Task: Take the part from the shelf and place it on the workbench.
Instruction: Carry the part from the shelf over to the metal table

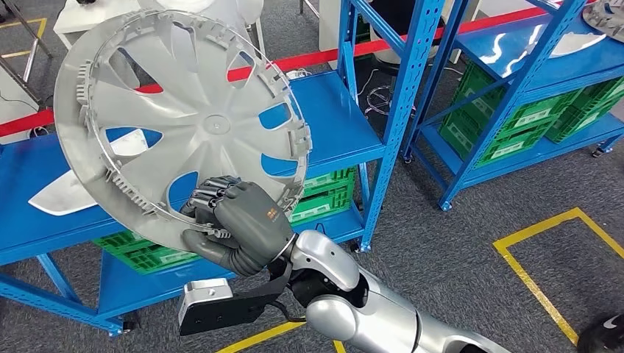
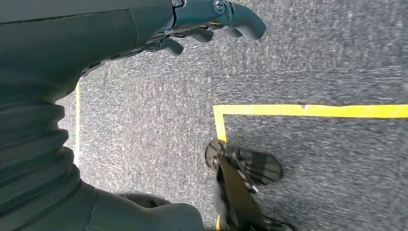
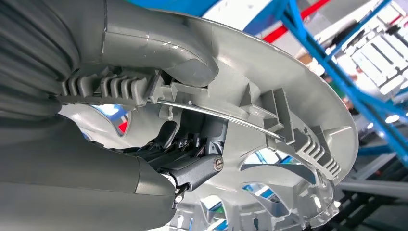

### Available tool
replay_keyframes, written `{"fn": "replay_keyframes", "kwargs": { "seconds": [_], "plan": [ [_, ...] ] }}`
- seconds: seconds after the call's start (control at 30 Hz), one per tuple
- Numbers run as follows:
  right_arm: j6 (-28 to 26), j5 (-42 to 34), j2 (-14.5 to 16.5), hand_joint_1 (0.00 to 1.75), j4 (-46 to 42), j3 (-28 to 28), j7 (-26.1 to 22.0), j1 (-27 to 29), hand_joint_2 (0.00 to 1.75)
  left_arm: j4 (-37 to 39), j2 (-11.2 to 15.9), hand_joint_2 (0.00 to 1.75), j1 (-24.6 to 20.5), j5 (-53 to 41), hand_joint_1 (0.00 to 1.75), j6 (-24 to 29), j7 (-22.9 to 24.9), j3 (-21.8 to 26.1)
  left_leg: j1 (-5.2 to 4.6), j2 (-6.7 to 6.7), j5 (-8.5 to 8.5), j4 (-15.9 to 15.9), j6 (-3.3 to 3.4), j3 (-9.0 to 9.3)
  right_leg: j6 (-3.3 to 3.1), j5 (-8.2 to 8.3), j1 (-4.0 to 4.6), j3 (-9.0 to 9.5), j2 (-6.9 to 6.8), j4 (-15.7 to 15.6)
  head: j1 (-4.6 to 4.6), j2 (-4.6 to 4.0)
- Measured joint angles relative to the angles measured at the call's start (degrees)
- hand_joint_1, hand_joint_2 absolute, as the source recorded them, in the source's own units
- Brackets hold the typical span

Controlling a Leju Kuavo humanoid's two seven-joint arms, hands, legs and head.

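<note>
The right robot hand [image 1: 239,220] is clamped on the lower rim of the part, a grey plastic wheel cover [image 1: 176,118], with its dark fingers curled against the inner side of the rim and its thumb pressed along the ribbed edge. The wheel cover is held up in the air, tilted with its ribbed back toward the head camera, in front of the blue shelf [image 1: 346,140] at the left of the scene and touching none of its boards. In the right wrist view the thumb [image 3: 159,48] lies over the clips of the rim while the fingers [image 3: 192,144] come in from under it. On the shelf board, left of the cover and partly behind it, lies a white panel [image 1: 62,198], and green crates [image 1: 324,195] sit on the lower level. A second blue rack [image 1: 530,81] with more green crates stands at the far right. The left robot hand [image 2: 202,29] hangs over the grey carpet floor [image 2: 312,57] marked with yellow tape [image 2: 308,110], its fingers loosely bent with nothing in them.
</note>
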Motion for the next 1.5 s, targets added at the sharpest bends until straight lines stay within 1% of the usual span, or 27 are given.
{"fn": "replay_keyframes", "kwargs": {
  "seconds": [0.07,0.13,0.17,0.23,0.3,0.33,0.4,0.47,0.53,0.57,0.67,0.73,0.8,0.83,0.87,0.93,0.97,1.03,1.1,1.17,1.2,1.3,1.33,1.37,1.43,1.47,1.5],
  "plan": [
    [0.6,0.0,0.2,1.75,-0.5,-0.2,-0.1,0.0,1.75,0.0,0.0,1.75,-0.1,0.1,0.0,0.2,0.2,0.0,-0.35,-0.21,-1.56,-4.7,0.82,2.71,0.69,1.01,0.02,-0.41,-0.11,0.0,0.07,0.0],
    [0.8,0.0,0.3,1.75,-0.8,-0.5,-0.2,0.0,1.75,0.0,-0.1,1.75,0.0,0.1,0.0,0.3,0.0,0.0,-0.41,-0.1,-0.88,-5.1,1.93,1.87,1.41,1.83,-0.09,-0.63,-0.12,-0.1,0.03,0.0],
    [0.9,0.0,0.2,1.75,-0.9,-0.6,-0.2,0.0,1.75,0.0,-0.1,1.75,0.1,0.0,0.0,0.3,-0.1,0.0,-0.37,0.06,-0.26,-5.1,2.51,1.3,1.77,1.09,-0.17,-1.08,-0.06,0.3,0.0,0.0],
    [0.9,0.1,0.1,1.75,-1.0,-0.9,-0.3,0.1,1.75,-0.1,-0.1,1.75,0.1,-0.1,0.0,0.2,-0.5,0.0,-0.23,0.4,1.19,-5.2,3.36,-0.12,2.31,-3.72,-0.34,-2.91,0.06,4.1,0.02,0.0],
    [0.8,0.3,-0.1,1.75,-1.0,-1.2,-0.3,0.5,1.75,-0.1,0.0,1.75,0.2,-0.3,0.0,0.0,-0.8,0.0,-0.31,0.45,2.7,-5.1,3.65,-1.9,2.69,-9.25,-0.38,-5.04,0.07,11.3,0.08,0.0],
    [0.6,0.4,-0.2,1.75,-1.1,-1.4,-0.3,0.8,1.75,-0.1,0.0,1.75,0.2,-0.4,0.0,-0.1,-0.9,0.0,-0.36,0.45,3.45,-4.9,3.64,-2.91,2.77,-10.15,-0.37,-5.46,0.07,14.4,0.09,0.0],
    [0.3,0.6,-0.5,1.75,-1.1,-1.8,-0.4,1.3,1.75,-0.1,0.0,1.75,0.2,-0.6,0.0,-0.2,-1.0,0.0,-0.44,0.46,4.79,-4.5,3.5,-5.02,2.6,-8.17,-0.28,-3.59,0.07,15.9,0.09,0.0],
    [0.1,0.7,-0.6,1.75,-1.1,-2.1,-0.6,1.4,1.75,-0.1,0.0,1.75,0.2,-0.7,0.0,-0.2,-1.0,0.0,-0.51,0.46,5.83,-3.9,3.21,-6.8,1.98,-6.24,-0.06,2.31,0.07,9.9,0.09,0.0],
    [-0.2,0.6,-0.7,1.75,-1.1,-2.3,-0.9,1.5,1.75,-0.1,-0.1,1.75,0.2,-0.8,0.0,-0.2,-0.9,0.0,-0.61,0.43,6.77,-3.5,2.66,-7.81,1.37,-7.4,0.3,7.84,0.08,2.5,0.13,0.0],
    [-0.3,0.6,-0.7,1.75,-1.1,-2.4,-1.1,1.6,1.75,-0.2,-0.1,1.75,0.2,-0.8,0.0,-0.2,-0.9,0.0,-0.61,0.43,7.28,-3.5,2.29,-7.99,1.12,-8.14,0.48,9.05,0.09,0.5,0.21,0.0],
    [-0.6,0.6,-0.7,1.75,-1.0,-2.5,-1.4,1.7,1.75,-0.2,0.1,1.75,0.3,-1.1,0.0,-0.3,-0.7,0.0,-0.44,0.33,7.89,-3.7,1.15,-8.47,0.11,-6.89,0.39,8.21,-0.02,-0.5,0.37,0.0],
    [-0.8,0.5,-0.6,1.75,-1.0,-2.8,-1.4,1.7,1.75,-0.1,0.2,1.75,0.3,-1.2,0.0,-0.4,-0.5,0.0,-0.31,0.19,3.78,-0.7,0.55,-9.64,-0.58,-5.29,0.04,6.78,-0.2,-0.9,0.09,0.0],
    [-1.0,0.4,-0.7,1.75,-0.9,-3.3,-1.5,1.7,1.75,-0.1,0.3,1.75,0.3,-1.5,0.0,-0.5,-0.4,0.0,-0.18,0.15,-2.14,6.0,0.04,-11.01,-0.78,-3.77,0.01,5.02,-0.24,-0.9,-0.13,0.0],
    [-1.1,0.4,-0.7,1.75,-0.8,-3.6,-1.5,1.8,1.75,-0.1,0.4,1.75,0.3,-1.6,0.0,-0.6,-0.4,0.0,-0.14,0.15,-3.48,9.4,-0.15,-11.32,-0.73,-3.0,0.02,4.05,-0.26,-0.8,-0.13,0.0],
    [-1.3,0.3,-0.7,1.75,-0.7,-3.8,-1.5,1.8,1.75,-0.1,0.5,1.75,0.3,-1.9,0.0,-0.6,-0.3,0.0,-0.14,0.15,-3.36,11.7,-0.24,-11.02,-0.67,-2.21,0.03,3.04,-0.28,-0.8,-0.14,0.0],
    [-1.6,0.1,-0.8,1.75,-0.5,-4.1,-1.6,1.7,1.75,-0.2,0.6,1.75,0.2,-2.2,0.0,-0.8,0.0,0.0,-0.14,0.15,-0.25,10.6,-0.17,-7.79,-0.42,-0.67,0.03,1.04,-0.3,-0.6,-0.14,0.0],
    [-1.7,0.0,-0.8,1.75,-0.5,-4.3,-1.6,1.7,1.75,-0.2,0.7,1.75,0.1,-2.4,0.0,-0.8,0.2,-0.1,-0.14,0.13,0.6,7.3,0.01,-4.72,-0.24,0.05,0.03,0.23,-0.29,-0.5,-0.14,0.0],
    [-1.8,-0.3,-0.8,1.75,-0.4,-4.7,-1.7,1.4,1.75,-0.2,0.8,1.75,-0.3,-2.5,0.0,-0.9,0.4,-0.1,-0.4,0.06,-0.71,-1.4,0.62,1.71,0.29,1.34,0.15,-0.75,-0.34,-0.4,-0.09,0.0],
    [-1.9,-0.6,-0.8,1.75,-0.4,-5.0,-1.8,1.2,1.75,-0.2,0.8,1.75,-0.6,-2.8,0.0,-1.0,0.5,-0.3,-0.8,-0.05,-2.23,-5.9,1.42,4.14,0.94,2.61,0.15,-0.97,-0.52,-0.7,-0.15,0.0],
    [-2.2,-0.8,-1.0,1.75,-0.3,-5.2,-2.0,1.2,1.75,-0.2,0.7,1.75,-0.6,-3.0,0.0,-1.0,0.6,-0.5,-0.76,0.09,-1.24,-6.0,2.43,3.19,1.65,3.03,0.03,-1.34,-0.47,-0.8,-0.26,0.0],
    [-2.6,-0.9,-1.2,1.75,-0.3,-5.2,-2.1,1.2,1.75,-0.2,0.7,1.75,-0.6,-3.1,0.0,-1.0,0.6,-0.5,-0.67,0.26,-0.53,-6.0,2.99,2.55,1.97,1.68,-0.04,-1.89,-0.34,0.2,-0.22,0.0],
    [-3.7,-0.9,-1.9,1.75,-0.3,-5.4,-2.3,1.7,1.75,-0.2,0.7,1.75,-0.7,-3.4,0.0,-1.0,0.7,-0.7,-0.55,0.55,1.87,-5.9,3.85,-0.06,2.63,-7.1,-0.21,-4.69,-0.09,9.6,-0.03,0.0],
    [-4.0,-0.8,-2.2,1.75,-0.3,-5.4,-2.3,1.9,1.75,-0.2,0.7,1.75,-0.7,-3.5,0.0,-1.0,0.7,-0.9,-0.56,0.54,2.64,-5.7,3.85,-1.1,2.74,-8.89,-0.22,-5.31,-0.08,13.3,-0.01,0.0],
    [-4.2,-0.8,-2.4,1.75,-0.3,-5.4,-2.3,2.2,1.75,-0.2,0.7,1.75,-0.6,-3.6,0.0,-1.0,0.7,-1.0,-0.57,0.55,3.38,-5.5,3.8,-2.31,2.77,-9.11,-0.21,-5.2,-0.07,15.7,0.0,0.0],
    [-4.5,-0.8,-2.8,1.75,-0.3,-5.4,-2.2,2.7,1.75,-0.2,0.7,1.75,-0.6,-3.8,0.0,-1.0,0.7,-1.1,-0.57,0.6,4.59,-4.7,3.59,-4.63,2.61,-6.75,-0.21,-2.33,-0.06,15.1,0.02,0.0],
    [-4.7,-0.8,-2.9,1.75,-0.3,-5.5,-2.2,2.8,1.75,-0.2,0.7,1.75,-0.7,-4.0,0.0,-1.0,0.8,-1.2,-0.57,0.62,5.12,-4.3,3.43,-5.67,2.44,-5.7,-0.21,0.6,-0.06,12.1,0.02,0.0],
    [-4.8,-0.8,-3.0,1.75,-0.3,-5.5,-2.1,2.8,1.75,-0.2,0.7,1.75,-0.7,-4.2,0.0,-1.0,0.8,-1.3,-0.65,0.6,5.57,-3.9,3.19,-6.54,2.21,-5.99,-0.1,3.91,-0.05,7.8,0.04,0.0]
  ]
}}
